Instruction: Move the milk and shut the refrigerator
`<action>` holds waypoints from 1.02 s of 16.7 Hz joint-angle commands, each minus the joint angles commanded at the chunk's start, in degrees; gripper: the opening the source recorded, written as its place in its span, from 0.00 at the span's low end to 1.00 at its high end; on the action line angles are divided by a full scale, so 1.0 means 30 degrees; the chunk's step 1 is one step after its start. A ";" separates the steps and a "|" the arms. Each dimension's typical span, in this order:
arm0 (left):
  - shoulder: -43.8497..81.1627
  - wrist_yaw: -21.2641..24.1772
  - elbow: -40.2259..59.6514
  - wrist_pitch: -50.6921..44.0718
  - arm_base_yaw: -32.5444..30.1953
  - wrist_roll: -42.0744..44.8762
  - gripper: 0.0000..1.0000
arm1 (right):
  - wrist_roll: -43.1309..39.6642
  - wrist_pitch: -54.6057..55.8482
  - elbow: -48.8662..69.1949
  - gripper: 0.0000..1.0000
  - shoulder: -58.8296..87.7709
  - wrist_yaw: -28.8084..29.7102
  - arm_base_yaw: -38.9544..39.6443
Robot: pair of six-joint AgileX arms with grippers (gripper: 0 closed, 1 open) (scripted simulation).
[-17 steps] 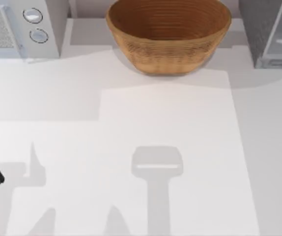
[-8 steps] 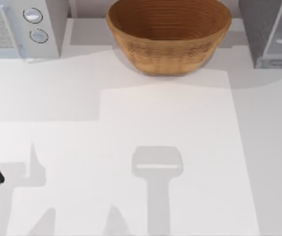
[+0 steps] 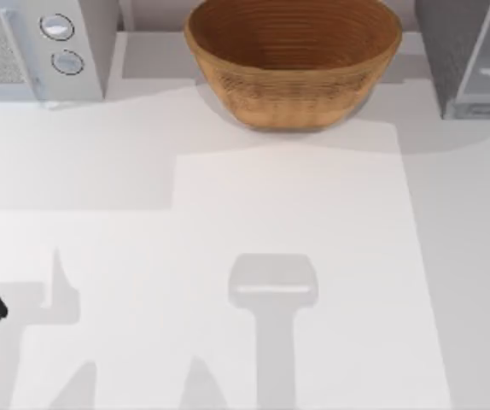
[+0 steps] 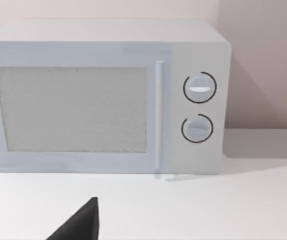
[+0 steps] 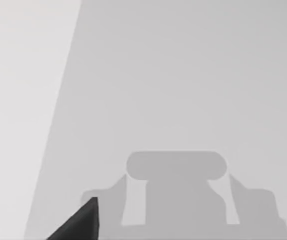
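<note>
Refrigerator (image 3: 467,55) boxy, speckled dark-grey (pale framed door); basket (image 3: 293,60) woven.

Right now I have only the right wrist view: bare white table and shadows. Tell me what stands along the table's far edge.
Observer: In the top view, a large woven brown basket stands at the middle of the far edge.
Operator: Give me its right side.
Observer: A tall dark-grey speckled refrigerator stands in the far right corner, apart from the basket.
Operator: Now the left.
Observer: A light-grey microwave with two round knobs stands in the far left corner; the left wrist view faces its mesh window.
</note>
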 joint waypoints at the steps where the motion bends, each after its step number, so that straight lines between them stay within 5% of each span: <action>1: 0.0000 0.0000 0.0000 0.0000 0.0000 0.0000 1.00 | -0.0991 0.0095 0.0515 1.00 0.0922 -0.0745 -0.0998; 5: 0.0000 0.0000 0.0000 0.0000 0.0000 0.0000 1.00 | -0.6955 0.0509 0.2978 1.00 0.6585 -0.4352 -0.6656; 13: 0.0000 0.0000 0.0000 0.0000 0.0000 0.0000 1.00 | -2.5260 0.0618 0.8101 1.00 2.3578 -1.1704 -2.1455; 17: 0.0000 0.0000 0.0000 0.0000 0.0000 0.0000 1.00 | -3.2141 0.0084 1.0075 1.00 3.1129 -1.4393 -2.8004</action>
